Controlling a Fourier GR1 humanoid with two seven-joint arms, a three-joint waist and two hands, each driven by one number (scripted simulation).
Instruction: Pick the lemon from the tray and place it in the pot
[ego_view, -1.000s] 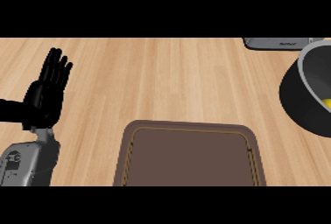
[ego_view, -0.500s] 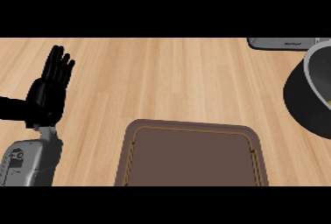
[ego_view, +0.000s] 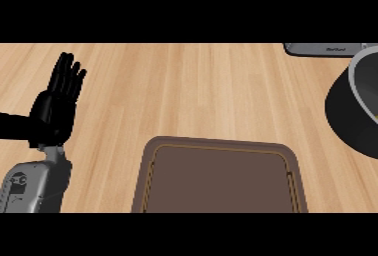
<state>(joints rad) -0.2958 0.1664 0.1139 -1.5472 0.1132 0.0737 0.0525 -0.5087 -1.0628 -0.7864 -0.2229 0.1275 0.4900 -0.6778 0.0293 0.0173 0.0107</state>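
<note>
The pale wooden table (ego_view: 199, 85) fills the head view, its grain running up and down the picture; a brown rectangular tray with rounded corners and a thin lighter line inside its rim (ego_view: 219, 143) lies at the lower middle, its near edge cut off by the bottom of the view, its inner surface plain brown. At the right edge stands a large dark pot with a grey metal rim (ego_view: 348, 107), only partly in view, well apart from the tray; a narrow strip of its grey inside wall shows, and a small bit of the yellow lemon can be seen inside the pot at the very right edge of the view. A grey flat object bearing small lettering (ego_view: 325, 49) sits at the top right, just beyond the pot's rim. The black left hand (ego_view: 57, 102) rests at the left side, well apart from the tray, its fingers straight and held together, pointing up the picture; it holds nothing; its grey forearm (ego_view: 33, 186) comes in from the lower left corner. The right hand does not show.
</note>
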